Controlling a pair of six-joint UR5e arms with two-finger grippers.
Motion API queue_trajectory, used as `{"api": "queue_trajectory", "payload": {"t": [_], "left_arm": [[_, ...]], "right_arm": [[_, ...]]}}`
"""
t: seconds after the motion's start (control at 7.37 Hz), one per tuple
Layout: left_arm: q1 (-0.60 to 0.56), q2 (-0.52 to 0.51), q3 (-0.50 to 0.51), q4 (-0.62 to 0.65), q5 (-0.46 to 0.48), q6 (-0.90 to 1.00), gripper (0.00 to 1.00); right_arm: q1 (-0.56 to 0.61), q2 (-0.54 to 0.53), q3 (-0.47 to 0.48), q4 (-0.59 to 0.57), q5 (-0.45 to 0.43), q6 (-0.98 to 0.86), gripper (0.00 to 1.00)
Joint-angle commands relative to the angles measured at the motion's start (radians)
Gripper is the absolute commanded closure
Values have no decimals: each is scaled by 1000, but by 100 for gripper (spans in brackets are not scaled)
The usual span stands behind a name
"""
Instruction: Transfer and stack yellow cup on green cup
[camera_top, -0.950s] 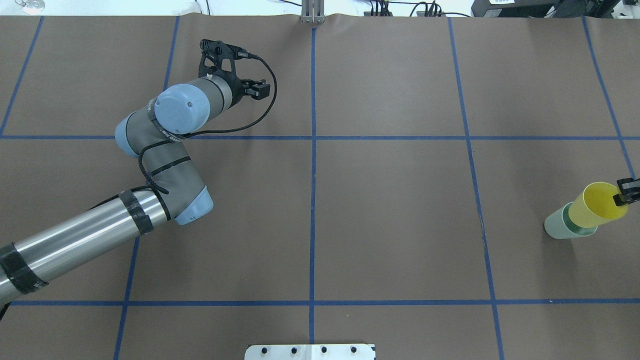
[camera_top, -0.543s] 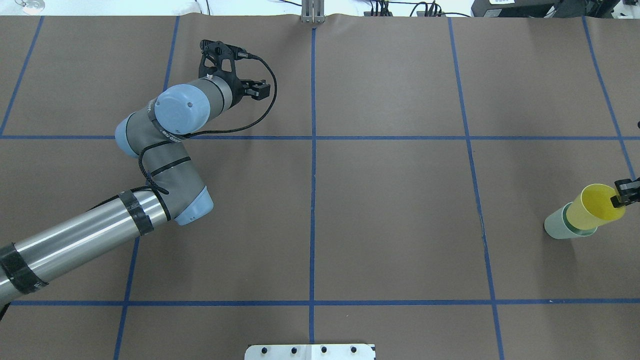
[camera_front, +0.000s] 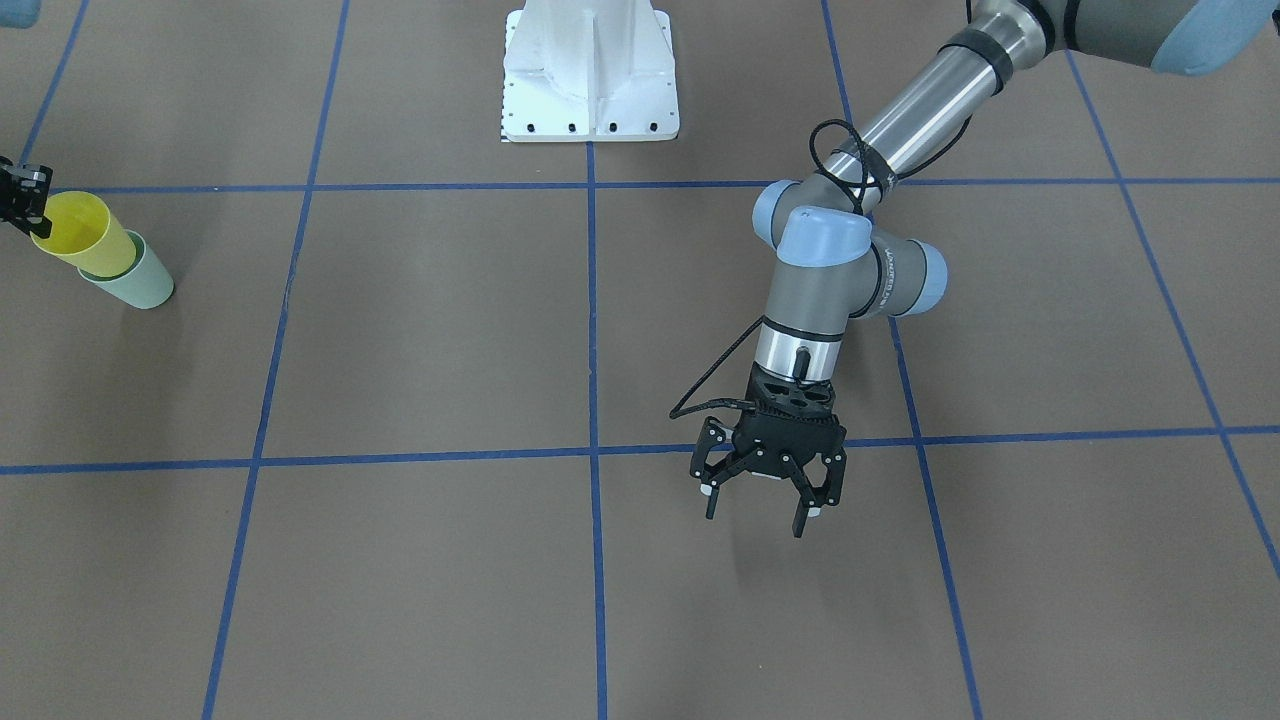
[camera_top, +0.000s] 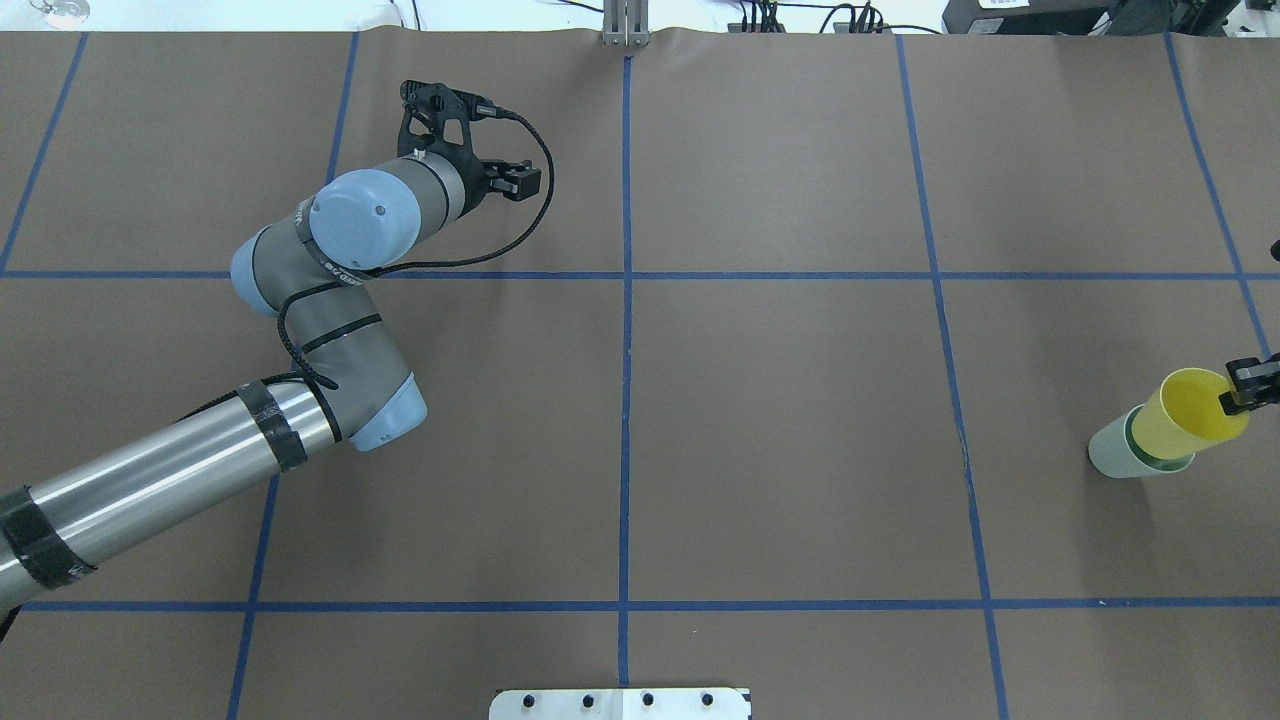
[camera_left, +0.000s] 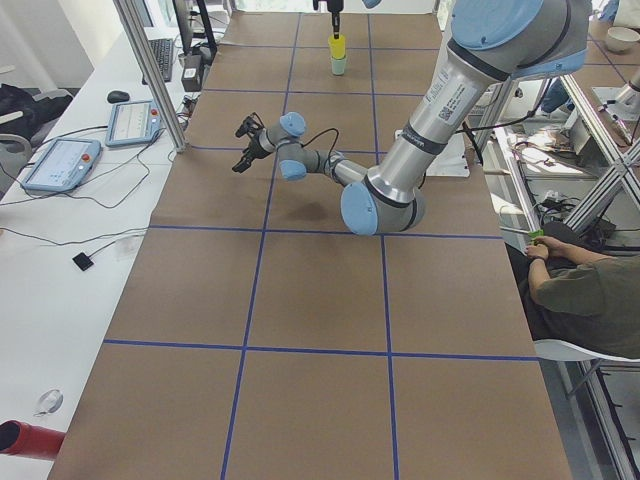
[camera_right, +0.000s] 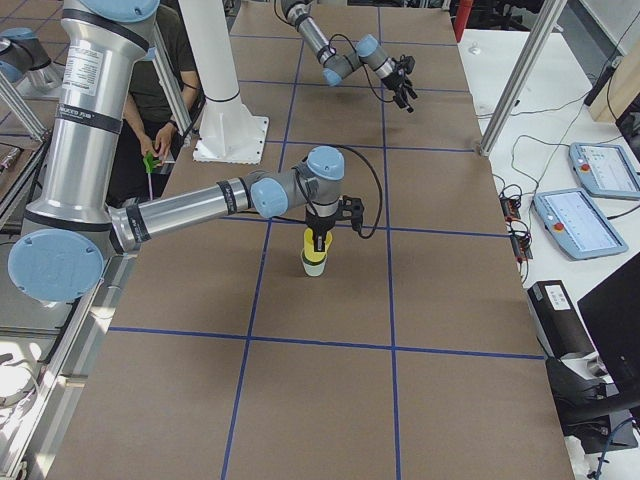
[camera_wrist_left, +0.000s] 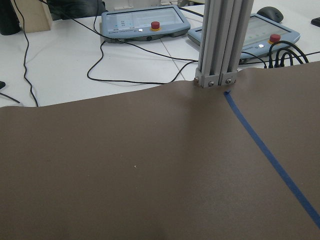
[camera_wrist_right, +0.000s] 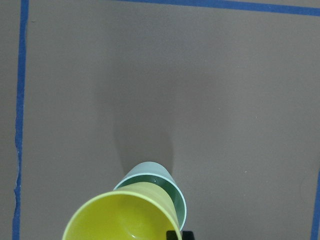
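At the table's far right the yellow cup (camera_top: 1188, 417) stands upright with its base nested in the mouth of the pale green cup (camera_top: 1112, 456). My right gripper (camera_top: 1246, 387) is shut on the yellow cup's rim; only its fingertips show at the frame edge. The front-facing view has the yellow cup (camera_front: 78, 232) in the green cup (camera_front: 146, 286) with the right gripper (camera_front: 24, 200) at its rim. In the right wrist view the yellow cup (camera_wrist_right: 122, 217) fills most of the green cup's (camera_wrist_right: 176, 196) mouth. My left gripper (camera_front: 760, 505) hangs open and empty over the far left part of the table.
The white robot base plate (camera_front: 590, 70) sits at the table's near-robot edge. An aluminium post (camera_wrist_left: 219, 40) and control pendants (camera_wrist_left: 145, 22) stand beyond the table's far edge. A seated person (camera_left: 590, 290) is beside the table. Blue tape lines (camera_top: 627, 400) grid the brown mat.
The yellow cup has sunk lower and slightly inward into the green cup, with the right gripper following it down. The left arm has not moved.
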Motion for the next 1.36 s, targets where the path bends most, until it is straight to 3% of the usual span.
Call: {"api": "queue_trajectory", "payload": {"t": [0.0,0.41,0.68,0.95,1.09,1.22], "left_arm": [[1,1,0,1,0,-12,1],[-19,3,-2,4,-15,-9,1],[-126,11,-8,199,-189,11,1],[-266,15,-11,341,-381,98,1],[-338,30,-14,382,-497,124,1],[-452,53,-14,386,-697,156,1]], "right_arm": [[1,2,-65,124,18,9,1],[3,5,-53,157,41,7,0],[51,106,-91,154,4,-2,0],[120,284,-241,140,10,-2,0],[157,347,-310,137,15,-3,0],[183,399,-373,137,19,-5,0]]}}
